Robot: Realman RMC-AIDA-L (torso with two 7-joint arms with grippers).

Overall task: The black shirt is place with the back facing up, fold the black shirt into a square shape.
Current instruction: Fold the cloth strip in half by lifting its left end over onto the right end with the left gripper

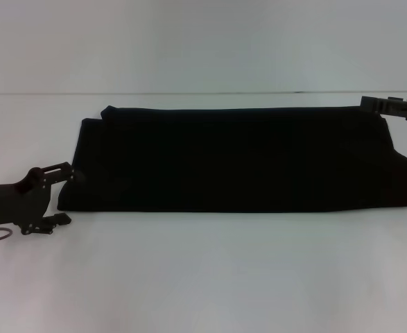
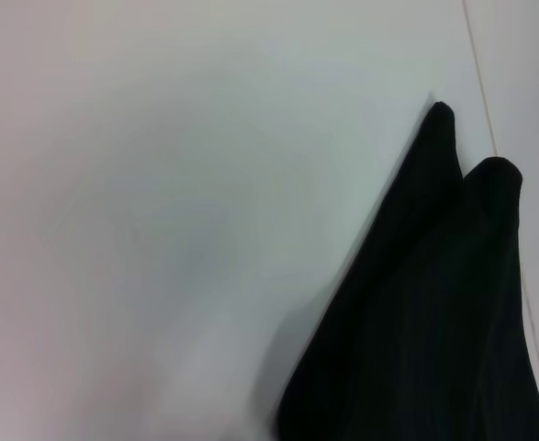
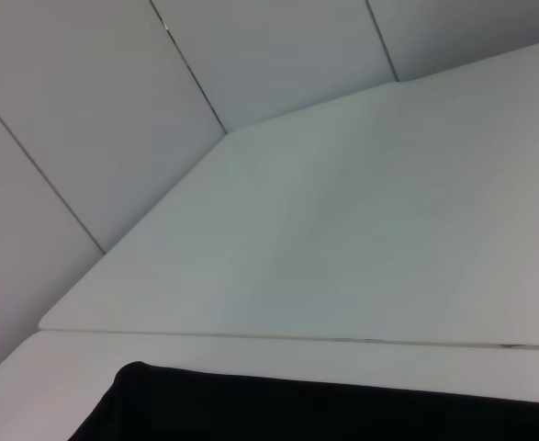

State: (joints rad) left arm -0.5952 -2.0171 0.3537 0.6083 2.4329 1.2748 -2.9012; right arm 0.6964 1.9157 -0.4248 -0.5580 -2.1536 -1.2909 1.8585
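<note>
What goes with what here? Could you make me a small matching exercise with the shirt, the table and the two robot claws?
Things:
1. black shirt
2. left gripper
3. right gripper
4. white table

Places or states:
A. at the shirt's far corner on the robot's right
B. folded into a long band
C. beside the shirt's near end on the robot's left
D. under the shirt

Pairs: 1-B, 2-C, 3-A, 4-D

1. I'm seeing the left claw (image 1: 56,195) showing as a dark, angular bracket body with small pale screw heads.
2. A thin cable loop is hanging off its rear end.
3. The right claw (image 1: 392,106) is showing as black, blocky, ridged links.
</note>
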